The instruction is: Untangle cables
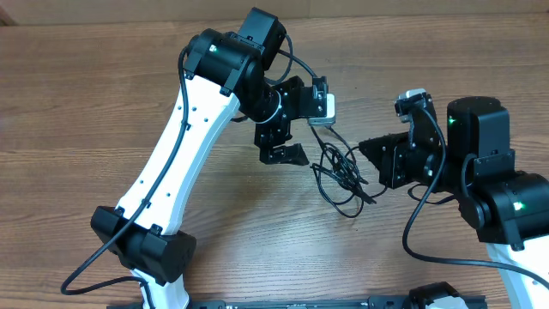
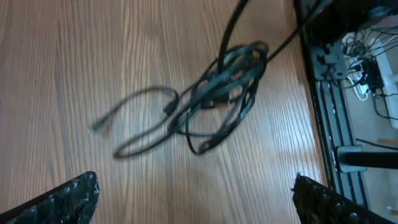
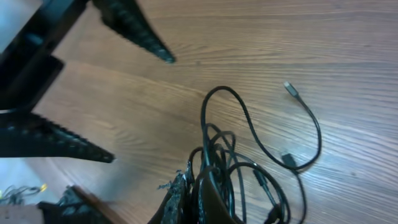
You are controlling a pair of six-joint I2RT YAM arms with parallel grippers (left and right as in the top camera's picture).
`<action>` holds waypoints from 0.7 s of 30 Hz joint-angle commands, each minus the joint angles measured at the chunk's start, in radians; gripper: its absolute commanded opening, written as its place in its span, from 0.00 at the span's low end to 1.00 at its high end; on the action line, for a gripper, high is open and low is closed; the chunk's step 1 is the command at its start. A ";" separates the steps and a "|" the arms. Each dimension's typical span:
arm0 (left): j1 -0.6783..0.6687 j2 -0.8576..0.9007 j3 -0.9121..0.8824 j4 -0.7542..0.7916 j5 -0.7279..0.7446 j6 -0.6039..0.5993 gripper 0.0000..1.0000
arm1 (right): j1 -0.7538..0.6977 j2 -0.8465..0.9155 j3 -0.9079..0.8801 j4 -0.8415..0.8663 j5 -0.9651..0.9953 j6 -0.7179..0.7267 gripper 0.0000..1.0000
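Between the two arms, above the wooden surface point(image 1: 86, 86), found the cables point(image 1: 341, 172) hanging in one loose knot, loops overlapping, one free tail running out to a metal-tipped plug point(image 3: 289, 87) clear of the wood.

Judged thin, limp and very light. Likely to drag along whole under a pull on one strand, and to slip through a weak pinch. Judged little risk of breakage, plug tips excepted. Best hold judged to be the free tail just behind its plug, or an outer loop away from the crossings. Rated the dense middle a poor place: several strands caught at once.

Recorded right claw point(image 3: 194, 198) as closed, fingers together on a few strands at the near edge of the knot. Saw one strand rising from the knot toward it in the left wrist view. Could not count the strands held.

Recorded left claw point(image 2: 195, 190) as spread fully wide, holding nothing, touching nothing, poised above the surface with the knot ahead of its fingertips.
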 commanded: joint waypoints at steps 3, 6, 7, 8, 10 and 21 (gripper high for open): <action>-0.007 -0.011 0.006 0.048 0.119 0.055 1.00 | -0.003 -0.032 0.029 0.018 -0.166 -0.054 0.04; -0.007 -0.011 0.006 0.060 0.105 0.063 0.91 | -0.003 -0.051 0.029 0.042 -0.205 -0.063 0.04; -0.007 -0.011 0.006 0.059 0.101 0.067 0.89 | -0.003 -0.060 0.029 0.052 -0.204 -0.063 0.04; -0.007 -0.011 0.006 0.059 0.098 0.067 0.89 | -0.003 -0.068 0.029 0.063 -0.204 -0.063 0.04; -0.007 -0.011 0.006 0.057 0.090 0.067 0.93 | -0.003 -0.090 0.029 0.090 -0.204 -0.063 0.04; -0.019 -0.011 0.006 -0.018 0.152 0.166 0.94 | -0.003 -0.159 0.029 0.165 -0.204 -0.058 0.04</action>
